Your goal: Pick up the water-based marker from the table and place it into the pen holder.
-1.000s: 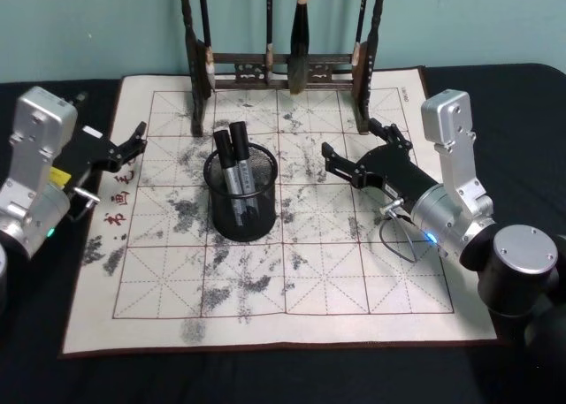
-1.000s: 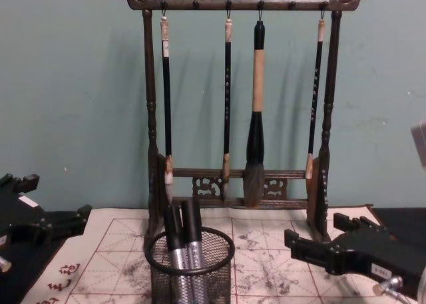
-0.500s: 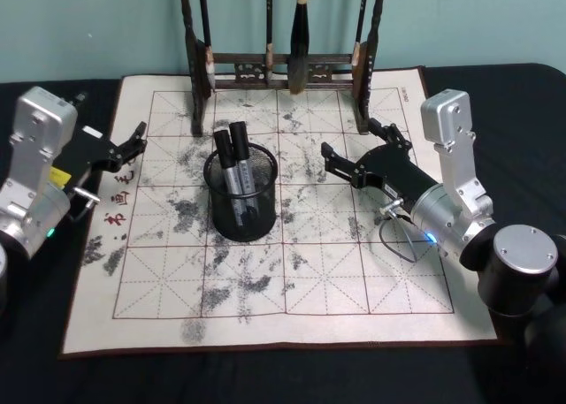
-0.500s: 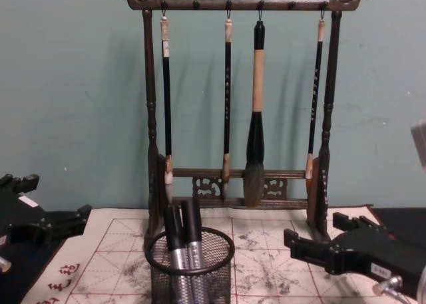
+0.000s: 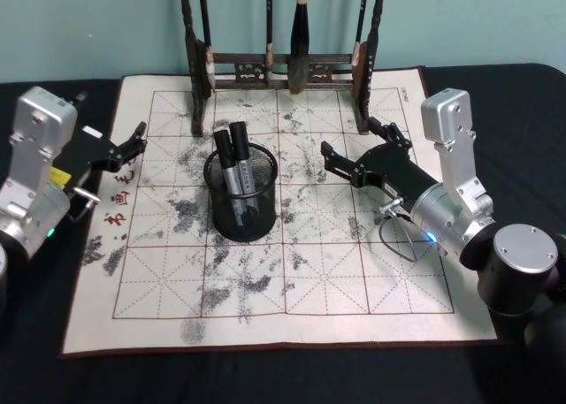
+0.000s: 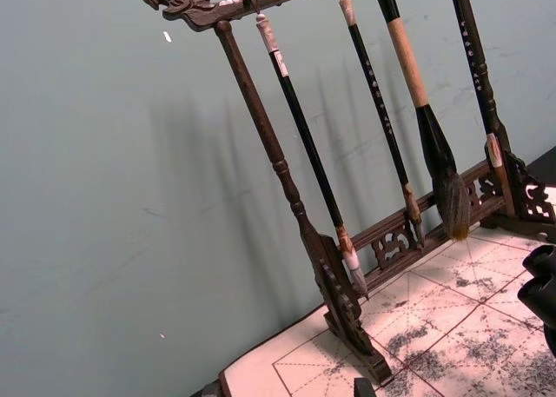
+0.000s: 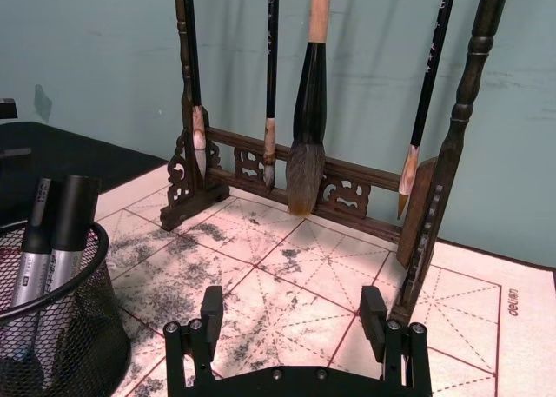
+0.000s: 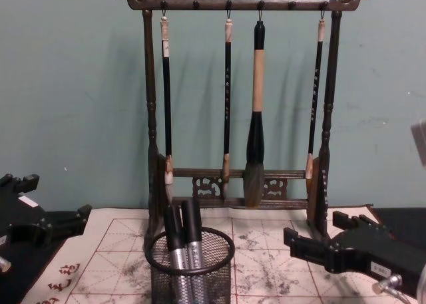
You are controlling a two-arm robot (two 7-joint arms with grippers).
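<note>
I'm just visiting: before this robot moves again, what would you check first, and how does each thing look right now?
1. Markers in the pen holder: ok, two stand inside.
2. Holder upright on the mat: ok.
3. Right gripper open, holding nothing: ok.
4. Left gripper open, at the mat's left edge: ok.
5. Brush rack apart from both grippers: ok.
6. Any marker left lying on the mat: none seen, ok.
</note>
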